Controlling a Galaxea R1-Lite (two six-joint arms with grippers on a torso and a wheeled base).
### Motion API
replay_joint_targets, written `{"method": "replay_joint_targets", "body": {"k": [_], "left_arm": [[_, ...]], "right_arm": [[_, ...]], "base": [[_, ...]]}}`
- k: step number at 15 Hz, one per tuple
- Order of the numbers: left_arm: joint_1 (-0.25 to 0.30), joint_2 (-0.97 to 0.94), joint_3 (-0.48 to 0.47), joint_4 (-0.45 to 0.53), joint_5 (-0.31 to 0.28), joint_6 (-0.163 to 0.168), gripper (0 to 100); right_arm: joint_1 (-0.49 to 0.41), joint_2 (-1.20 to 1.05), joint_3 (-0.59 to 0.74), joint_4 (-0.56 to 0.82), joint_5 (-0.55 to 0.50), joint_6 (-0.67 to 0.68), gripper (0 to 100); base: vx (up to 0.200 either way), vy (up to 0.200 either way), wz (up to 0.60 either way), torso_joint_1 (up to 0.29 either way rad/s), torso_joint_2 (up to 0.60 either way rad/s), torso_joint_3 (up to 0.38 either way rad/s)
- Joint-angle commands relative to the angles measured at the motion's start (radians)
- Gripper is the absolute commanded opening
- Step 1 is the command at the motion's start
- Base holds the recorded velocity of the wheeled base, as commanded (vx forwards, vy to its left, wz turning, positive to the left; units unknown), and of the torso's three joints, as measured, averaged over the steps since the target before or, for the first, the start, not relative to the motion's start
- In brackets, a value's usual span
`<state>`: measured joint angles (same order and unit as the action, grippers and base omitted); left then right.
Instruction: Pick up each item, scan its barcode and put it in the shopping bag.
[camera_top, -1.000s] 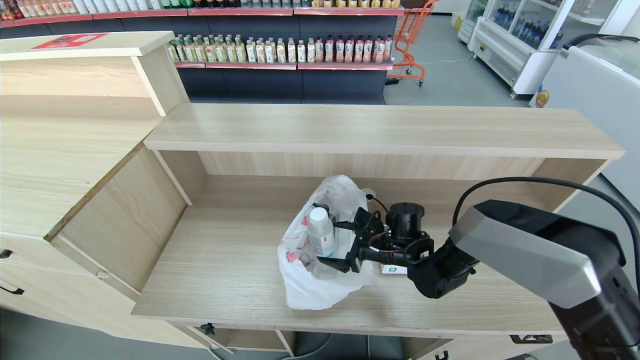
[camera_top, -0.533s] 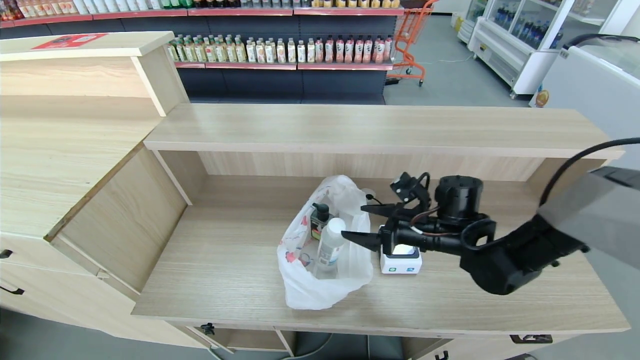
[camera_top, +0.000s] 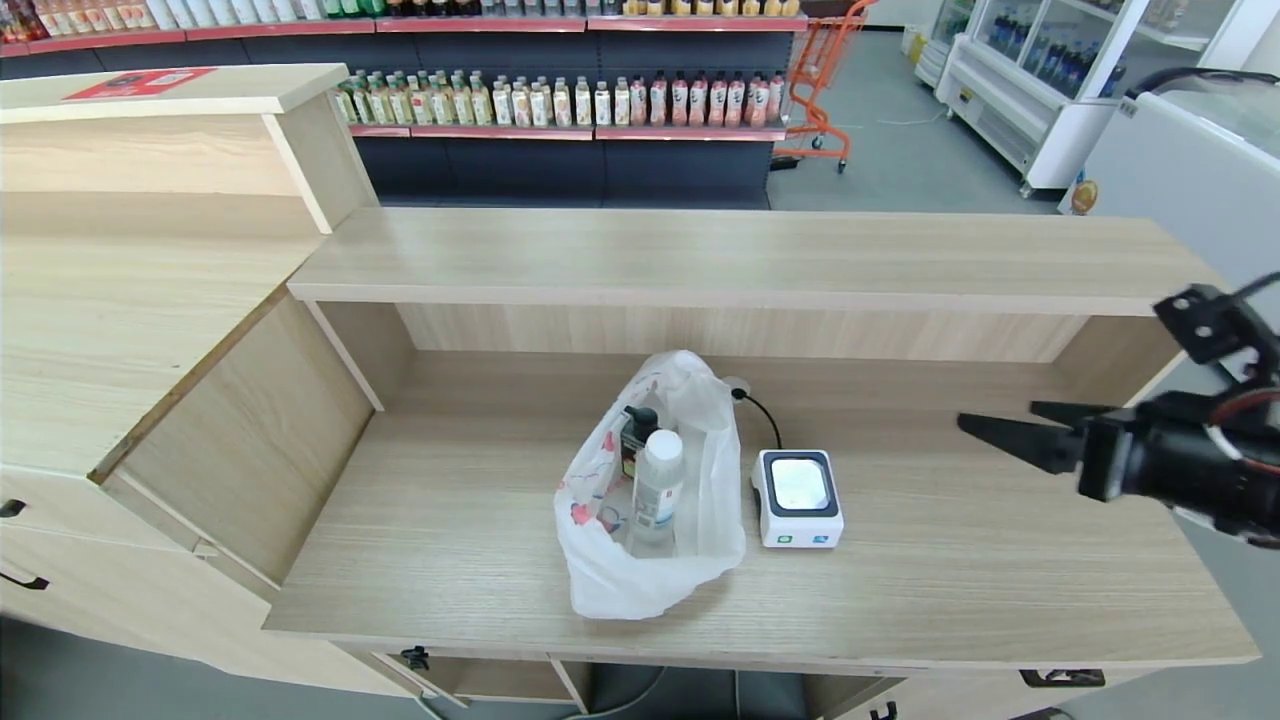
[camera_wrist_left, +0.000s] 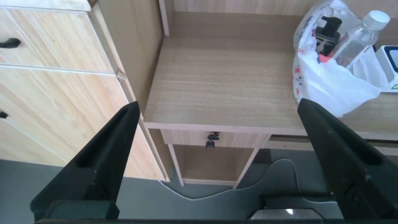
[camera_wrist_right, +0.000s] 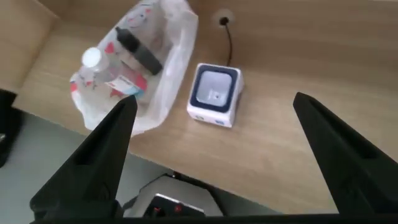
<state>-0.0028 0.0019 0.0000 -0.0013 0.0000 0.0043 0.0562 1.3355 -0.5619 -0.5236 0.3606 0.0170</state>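
Head view, task status: shopping bag (camera_top: 650, 545) stands open at centre frame on the counter (camera_top: 950, 570), touching or nearly touching the scanner (camera_top: 797, 497) just to its right. Inside the bag are a clear bottle (camera_top: 658, 482) with a white cap and, behind it, a dark pump bottle (camera_top: 637, 437). Both are upright or nearly so.

These two are the only goods visible, so I judge the bagging done or nearly done. Whether each was scanned cannot be told from these frames.

Right claw (camera_top: 1000, 415) is at the right edge of the frame, well apart from bag and scanner. Its jaws are spread wide and hold nothing. In the right wrist view it looks down on both from above.

Left claw (camera_wrist_left: 217, 106) has its jaws spread wide and is also empty. It sits high off the counter's front left corner, with the bag in the upper right of its frame.

Hidden or unclear:
- The lower halves of both bottles sit behind crumpled plastic, so I cannot tell whether anything smaller lies beneath them.
- Labels and barcodes are too small to make out.
- The right arm is cut off by the frame edge.
- The scanner cable (camera_top: 765, 420) runs toward the back wall, and its end is hard to make out.
- In the left wrist view the bag and scanner are clipped at the frame edge.
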Motion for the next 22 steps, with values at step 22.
{"method": "replay_joint_targets", "body": {"k": [22], "left_arm": [[0.000,0.000,0.000,0.000,0.000,0.000,100]], "right_arm": [[-0.053,-1.336,0.562,0.522,-0.368,-0.051,100]], "base": [[0.000,0.000,0.00,0.000,0.00,0.000]]}}
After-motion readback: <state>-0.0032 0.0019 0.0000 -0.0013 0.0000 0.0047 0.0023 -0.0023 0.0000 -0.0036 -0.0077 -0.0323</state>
